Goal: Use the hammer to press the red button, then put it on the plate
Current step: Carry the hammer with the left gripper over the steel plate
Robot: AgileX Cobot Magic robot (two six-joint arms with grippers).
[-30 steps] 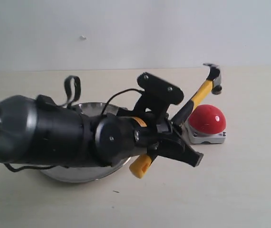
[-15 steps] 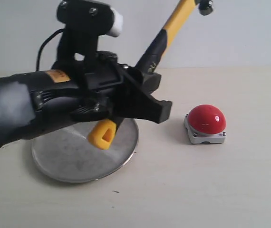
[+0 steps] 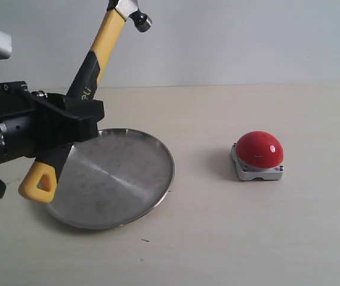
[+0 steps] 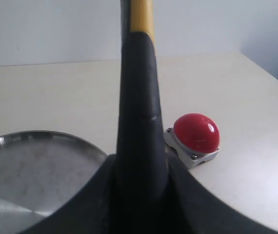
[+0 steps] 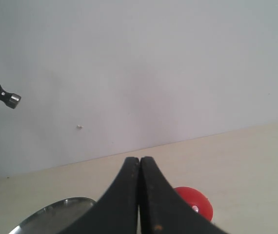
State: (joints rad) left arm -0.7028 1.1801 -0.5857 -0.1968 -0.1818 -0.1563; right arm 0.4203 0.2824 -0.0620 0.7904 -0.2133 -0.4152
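Change: a second ago the left arm lay low across the steel plate, with the hammer head up beside the button. It has since lifted and swung back to the left.
Hammer: the small claw hammer with the yellow-and-black handle (image 3: 90, 76) now stands steeply tilted, head high. Its yellow end hangs low over the near-left rim of the round, scuffed stainless-steel plate (image 3: 135, 170). It is held clear, not resting there.
Left gripper (image 3: 68, 122): fingers clamped on the black part of the handle.
Right gripper (image 5: 140, 163): fingers pressed together, holding nothing, hanging off to one side.
Button: the glossy red dome button on its grey square base (image 3: 259, 149) sits alone on the pale counter (image 3: 247, 238), well apart from the hammer.
Meaning: the pressing step looks finished. What remains is lowering the hammer flat onto the plate and letting go.
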